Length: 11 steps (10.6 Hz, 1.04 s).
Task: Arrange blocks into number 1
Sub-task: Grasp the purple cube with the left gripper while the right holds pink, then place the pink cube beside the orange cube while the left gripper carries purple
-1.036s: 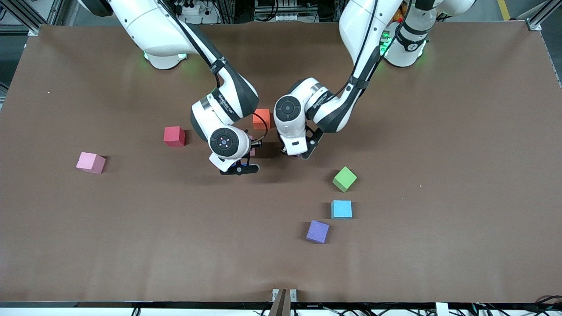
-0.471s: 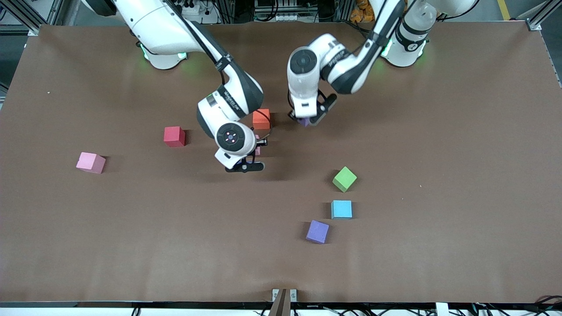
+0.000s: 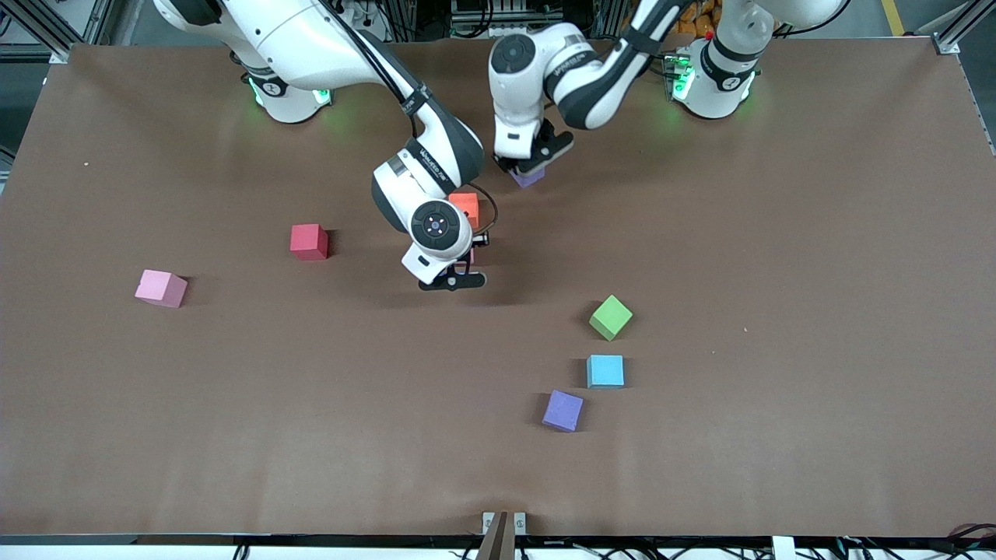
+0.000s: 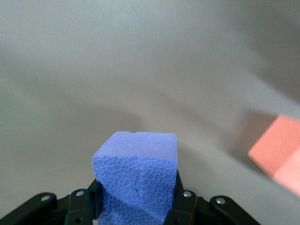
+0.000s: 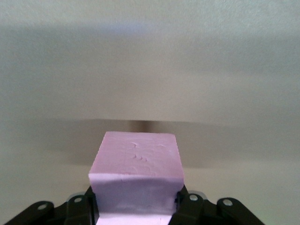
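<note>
Blocks are spread over the brown bench (image 3: pixel 778 233), and two of them are up in the grippers. The left gripper (image 3: pixel 527 169) hangs over the bench close to the edge where the arm bases stand, about midway along that edge, its fingers clamped on a purple block (image 3: pixel 529 178); the left wrist view shows that cube (image 4: pixel 137 173) pinched between the two black fingers (image 4: pixel 182 199), tilted slightly, with an orange block (image 4: pixel 279 152) on the surface nearby. The right gripper (image 3: pixel 459 272) is over the middle of the bench, closed on a pink block (image 5: pixel 136 176) that fills the gap between its fingers (image 5: pixel 187 201) in the right wrist view; from the front camera this cube is almost wholly hidden by the wrist.

On the surface, the orange block (image 3: pixel 465 207) lies near the middle, partly covered by the right arm's wrist. A red block (image 3: pixel 309 241) sits toward the right arm's end, well apart from the orange one. A second pink block (image 3: pixel 161 288) lies closer still to that end and a little nearer the front camera than the red one. A green block (image 3: pixel 611 316), turned corner-on, a light blue block (image 3: pixel 605 371) and a second purple block (image 3: pixel 562 410) form a loose run toward the front edge, each near the next but not touching, the purple one nearest the camera.
</note>
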Each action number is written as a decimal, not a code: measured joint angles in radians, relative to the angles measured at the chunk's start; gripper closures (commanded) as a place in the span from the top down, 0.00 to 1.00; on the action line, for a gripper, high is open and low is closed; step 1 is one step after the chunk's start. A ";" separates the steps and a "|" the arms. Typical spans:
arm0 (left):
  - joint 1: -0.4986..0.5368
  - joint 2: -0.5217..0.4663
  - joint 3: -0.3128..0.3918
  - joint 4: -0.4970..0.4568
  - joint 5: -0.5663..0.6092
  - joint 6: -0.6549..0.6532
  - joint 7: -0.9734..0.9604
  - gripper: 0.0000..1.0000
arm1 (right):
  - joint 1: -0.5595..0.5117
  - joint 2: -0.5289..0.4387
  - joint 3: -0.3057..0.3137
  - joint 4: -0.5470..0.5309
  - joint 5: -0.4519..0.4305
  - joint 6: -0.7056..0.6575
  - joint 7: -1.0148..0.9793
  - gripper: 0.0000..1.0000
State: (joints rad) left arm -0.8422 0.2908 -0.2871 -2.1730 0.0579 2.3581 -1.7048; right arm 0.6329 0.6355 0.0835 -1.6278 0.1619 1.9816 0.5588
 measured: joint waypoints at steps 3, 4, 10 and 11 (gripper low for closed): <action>-0.003 0.000 -0.089 -0.005 0.058 0.008 0.001 0.00 | 0.008 0.000 0.000 -0.027 0.000 0.026 0.000 0.00; -0.003 0.001 -0.112 -0.004 0.091 0.013 0.002 0.00 | 0.016 0.000 0.000 -0.035 0.000 0.036 0.000 0.00; -0.007 0.065 -0.209 0.064 0.188 0.018 0.126 0.00 | 0.039 0.000 0.000 -0.064 0.000 0.063 0.015 0.00; -0.013 0.095 -0.209 0.083 0.188 0.019 0.148 0.00 | 0.039 0.000 0.000 -0.066 0.000 0.063 0.016 0.00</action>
State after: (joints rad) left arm -0.8550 0.3862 -0.4960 -2.0899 0.2463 2.3773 -1.5572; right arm 0.6722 0.6351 0.0836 -1.6941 0.1619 2.0448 0.5745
